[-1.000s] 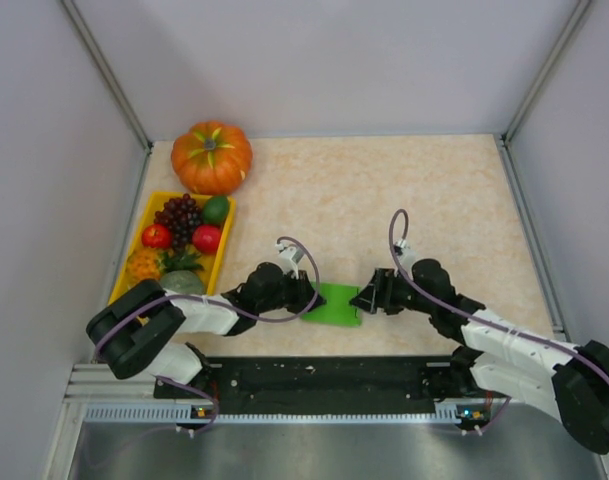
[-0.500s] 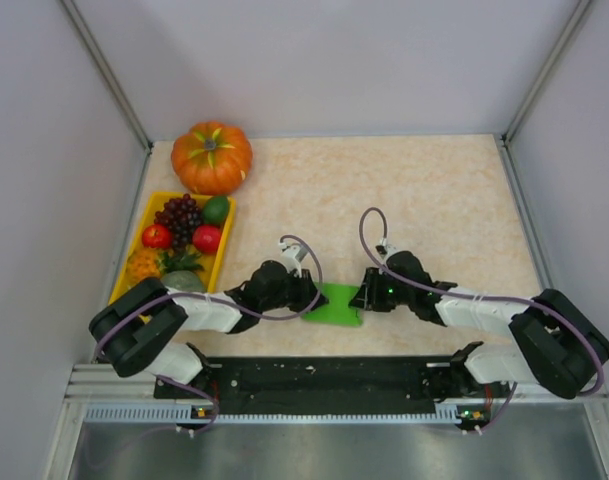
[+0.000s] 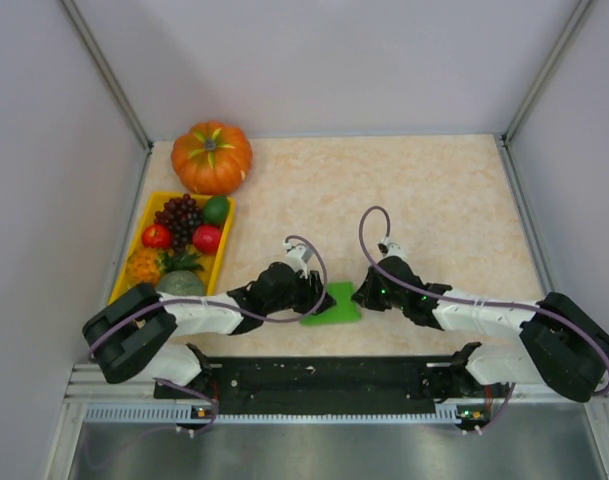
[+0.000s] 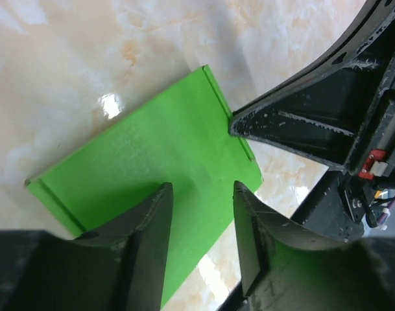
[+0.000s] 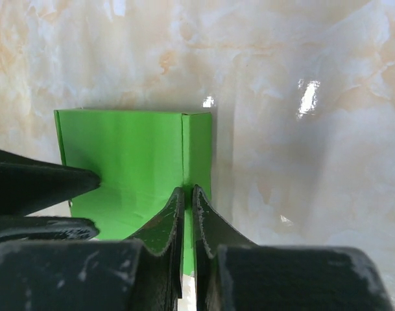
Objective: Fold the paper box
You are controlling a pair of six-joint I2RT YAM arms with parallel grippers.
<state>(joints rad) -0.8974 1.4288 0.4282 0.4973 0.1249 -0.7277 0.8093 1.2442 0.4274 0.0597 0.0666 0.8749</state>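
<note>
The paper box is a bright green card sheet lying flat on the marble table between my two grippers. It takes up the middle and lower left of the left wrist view and shows creased strips along two edges. My left gripper hovers over its left part, jaws open with only the sheet beneath them. My right gripper is at the sheet's right edge, shut on the narrow creased flap of the paper box. The right gripper's fingers also appear in the left wrist view, touching that edge.
An orange pumpkin stands at the back left. A yellow tray with grapes, tomatoes and other fruit lies along the left wall. Grey walls enclose the table on three sides. The arm bases sit on the rail at the near edge.
My right gripper has moved in to the sheet's right edge and shut on it. My left gripper has opened over the sheet, which has turned slightly.
</note>
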